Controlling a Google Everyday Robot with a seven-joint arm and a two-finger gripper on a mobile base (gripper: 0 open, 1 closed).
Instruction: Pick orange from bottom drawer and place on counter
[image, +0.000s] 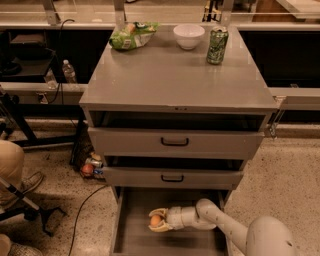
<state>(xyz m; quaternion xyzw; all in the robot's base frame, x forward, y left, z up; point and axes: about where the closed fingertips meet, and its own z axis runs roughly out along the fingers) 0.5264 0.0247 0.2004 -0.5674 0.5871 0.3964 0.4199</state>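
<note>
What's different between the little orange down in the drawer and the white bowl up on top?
The orange is small and pale orange; the white bowl is clearly bigger and white. The orange sits low in the open bottom drawer, while the bowl stands at the back of the counter. The gripper, inside that drawer, has its fingers around the orange; nothing touches the bowl. Both are round.
</note>
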